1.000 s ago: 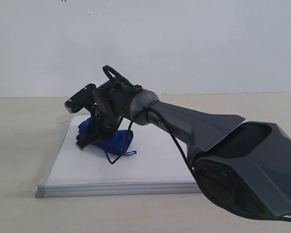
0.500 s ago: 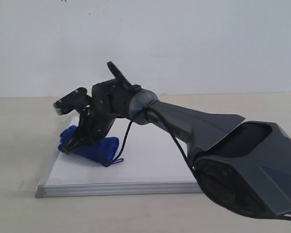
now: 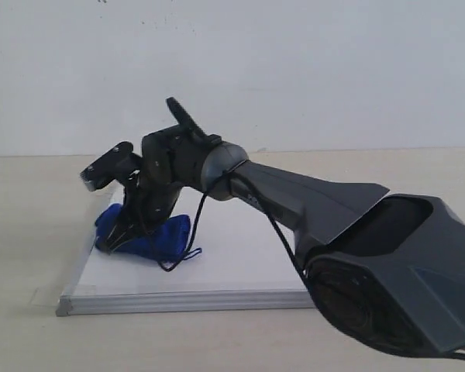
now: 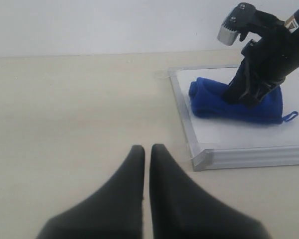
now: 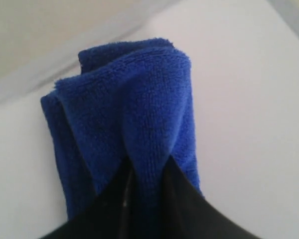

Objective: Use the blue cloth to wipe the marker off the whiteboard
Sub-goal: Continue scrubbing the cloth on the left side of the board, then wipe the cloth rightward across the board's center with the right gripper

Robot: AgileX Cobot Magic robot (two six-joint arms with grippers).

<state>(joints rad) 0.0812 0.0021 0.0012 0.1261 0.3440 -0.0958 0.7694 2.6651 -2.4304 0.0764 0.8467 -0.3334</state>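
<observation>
The whiteboard (image 3: 232,263) lies flat on the beige table, its silver frame showing along the front. On its left part rests the blue cloth (image 3: 159,236), a rolled bundle with a small loop tag. My right gripper (image 3: 115,239) reaches across from the right and is shut on a fold of the blue cloth (image 5: 139,114), pressing it against the whiteboard (image 5: 249,99). No marker line shows on the white surface. In the left wrist view the blue cloth (image 4: 214,102) and whiteboard (image 4: 249,137) lie ahead, while my left gripper (image 4: 147,148) hovers over bare table, shut and holding nothing.
The beige table (image 3: 31,232) spreads around the board, backed by a plain white wall (image 3: 294,70). The right arm's dark body (image 3: 372,248) fills the lower right of the exterior view. A black cable (image 3: 187,232) dangles beside the cloth.
The right gripper has dragged the blue cloth leftwards across the board toward its left edge. Most of that shift came earlier; lately it moved only slightly.
</observation>
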